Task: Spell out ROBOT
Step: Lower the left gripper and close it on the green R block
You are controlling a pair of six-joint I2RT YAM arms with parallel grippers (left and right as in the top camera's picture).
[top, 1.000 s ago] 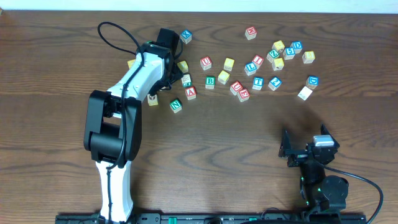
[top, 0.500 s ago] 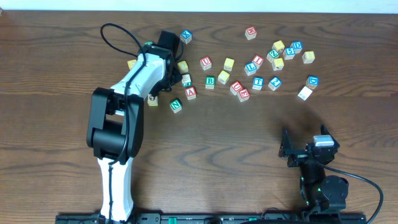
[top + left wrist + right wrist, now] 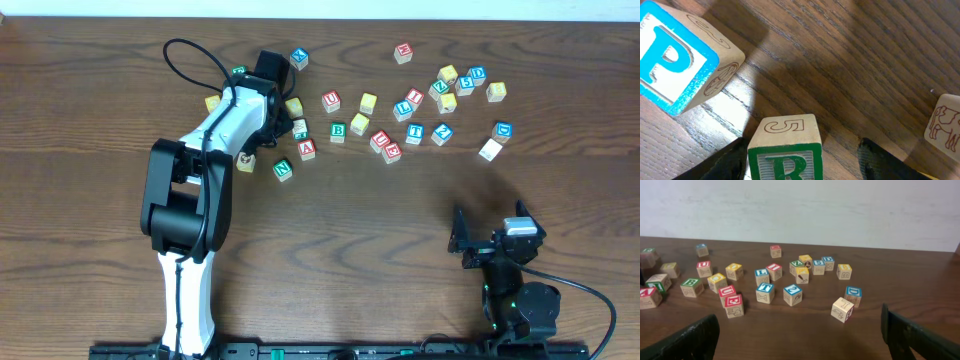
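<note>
In the left wrist view a green R block (image 3: 785, 150) stands upright on the table between my left gripper's (image 3: 800, 162) open fingers. The left finger is close against it and the right finger is apart. A blue P block (image 3: 675, 60) lies to its far left. In the overhead view my left gripper (image 3: 266, 112) is over the left end of the block scatter, and the arm hides the R block. A green B block (image 3: 338, 130) and a blue T block (image 3: 414, 133) lie among the scatter. My right gripper (image 3: 462, 240) (image 3: 800, 335) is open and empty at the near right.
Several letter blocks spread across the far half of the table, from a yellow block (image 3: 211, 102) to a white one (image 3: 489, 150). A block with a cow drawing (image 3: 945, 122) lies right of the R block. Red U (image 3: 726, 291) and E (image 3: 734, 302) blocks sit near the middle.
My left arm has lowered slightly toward the table. The blocks and the right arm have not moved.
</note>
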